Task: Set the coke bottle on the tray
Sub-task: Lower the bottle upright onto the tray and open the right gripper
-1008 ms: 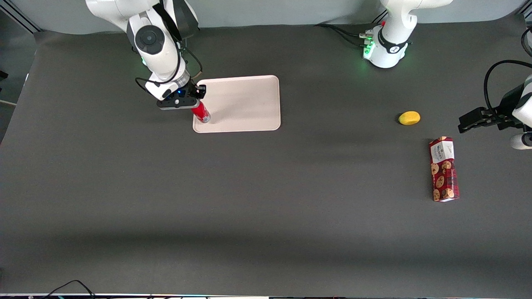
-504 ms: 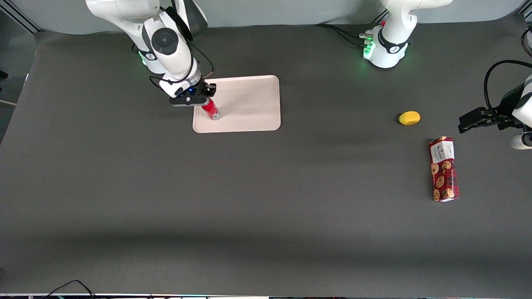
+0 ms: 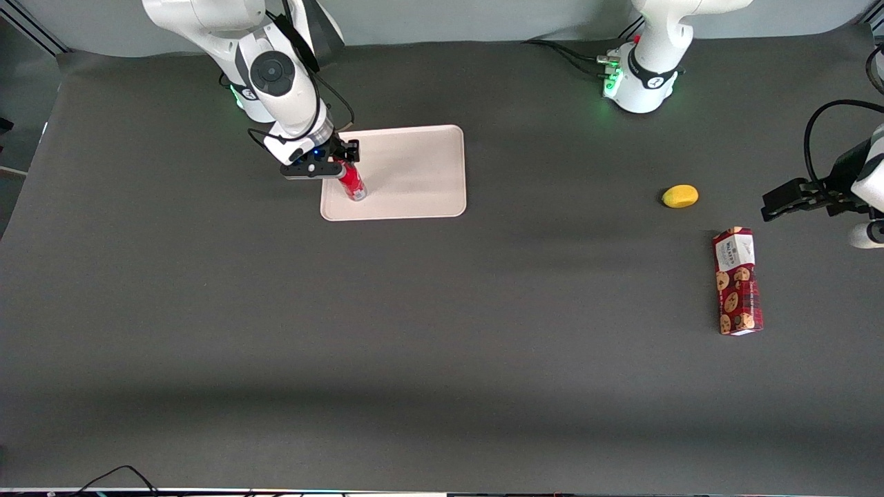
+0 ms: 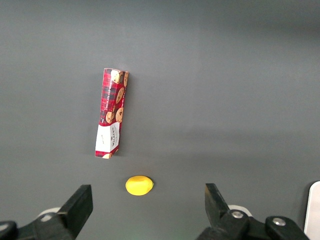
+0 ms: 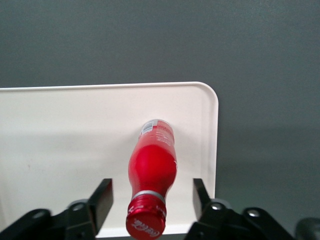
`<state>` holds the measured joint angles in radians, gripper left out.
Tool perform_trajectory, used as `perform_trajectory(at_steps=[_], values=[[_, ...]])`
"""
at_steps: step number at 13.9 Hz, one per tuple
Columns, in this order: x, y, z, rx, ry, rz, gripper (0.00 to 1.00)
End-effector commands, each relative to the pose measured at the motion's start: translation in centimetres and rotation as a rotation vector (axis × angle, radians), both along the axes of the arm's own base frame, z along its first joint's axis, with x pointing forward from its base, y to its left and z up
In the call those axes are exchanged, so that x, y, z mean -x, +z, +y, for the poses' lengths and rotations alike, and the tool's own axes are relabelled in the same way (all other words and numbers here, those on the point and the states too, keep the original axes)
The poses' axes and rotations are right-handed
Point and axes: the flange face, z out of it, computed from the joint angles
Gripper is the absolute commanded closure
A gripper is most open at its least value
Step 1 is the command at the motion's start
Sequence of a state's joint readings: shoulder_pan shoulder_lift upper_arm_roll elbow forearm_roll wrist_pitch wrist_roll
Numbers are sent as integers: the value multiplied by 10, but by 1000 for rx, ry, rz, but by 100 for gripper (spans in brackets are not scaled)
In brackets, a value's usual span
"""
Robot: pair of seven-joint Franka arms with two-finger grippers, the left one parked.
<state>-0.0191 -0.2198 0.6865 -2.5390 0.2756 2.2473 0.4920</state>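
Currently the coke bottle [image 5: 152, 172] stands on the tray [image 3: 414, 172] near the corner at the working arm's end, nearest the front camera, long axis close to vertical, cap up. The gripper [image 5: 152, 200] sits directly above it, fingers [image 5: 102, 197] spread apart, clear of the bottle on both sides.

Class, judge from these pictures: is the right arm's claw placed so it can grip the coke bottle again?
Probably yes. The claw is open, its fingers either side of the coke bottle standing on the tray, with nothing between.
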Motion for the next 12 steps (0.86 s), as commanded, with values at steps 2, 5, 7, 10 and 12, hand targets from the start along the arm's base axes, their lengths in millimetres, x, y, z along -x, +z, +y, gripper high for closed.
perform_trajectory(at_steps=[2, 5, 7, 10, 12], values=[[-13, 23, 3, -39, -44, -46, 0], [-49, 78, -11, -87, -72, -146, 0], [-79, 122, -30, -133, -99, -191, 0], [-117, 184, -61, -118, -120, -233, 0], [-142, 224, -82, -50, -87, -267, 0]])
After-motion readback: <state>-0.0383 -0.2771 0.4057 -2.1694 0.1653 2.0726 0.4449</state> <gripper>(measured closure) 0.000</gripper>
